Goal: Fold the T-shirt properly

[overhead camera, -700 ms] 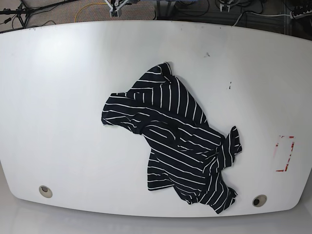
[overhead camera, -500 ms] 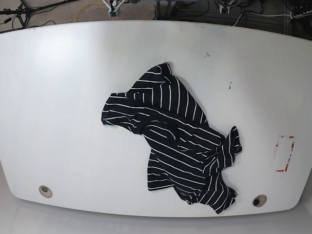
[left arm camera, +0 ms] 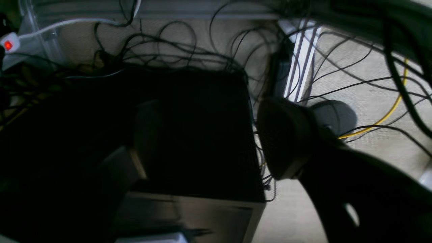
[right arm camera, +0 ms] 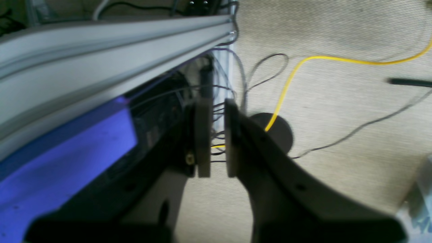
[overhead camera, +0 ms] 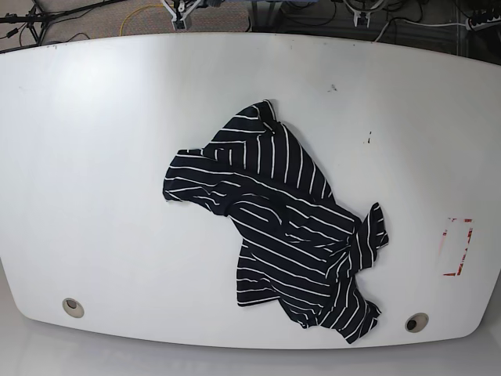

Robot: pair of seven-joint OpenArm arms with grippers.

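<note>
- While both arms sit off the counter (overhead camera: 94, 157), the T-shirt (overhead camera: 274, 219) lies crumpled slightly right of centre in the base view, running from upper centre down toward the lower right edge.
- Garment state: bunched, one sleeve-like flap poking out at middle left, a twisted knot of fabric at middle right, and a ragged corner at the lower right near the counter's rim. No fold is started, by my reading.
- Left end effector (left arm camera: 216, 138): fingers set wide apart, nothing between them. Its wrist view shows only a dark box (left arm camera: 189, 135) and tangled cables (left arm camera: 189, 44) on the floor.
- Right end effector (right arm camera: 212, 138): fingers drawn to a narrow gap, nothing gripped. Its wrist view shows carpet, a yellow cable (right arm camera: 303, 64) and a pale rail (right arm camera: 111, 44) across the upper left.
- Step in hand, as I judge it: bring the arms over the counter and spread the shirt flat before any folding.
- Doing it well: the right end effector needs to widen before it reaches cloth. Pick single-layer edges, such as the middle-left flap and the lower-right corner, rather than the knot.
- Pull outward in opposite directions, low over the surface, so that the twist at middle right opens instead of tightening.
- Risk: the lower-right corner lies close to the rim; a drag that way could slide fabric over the edge.
</note>
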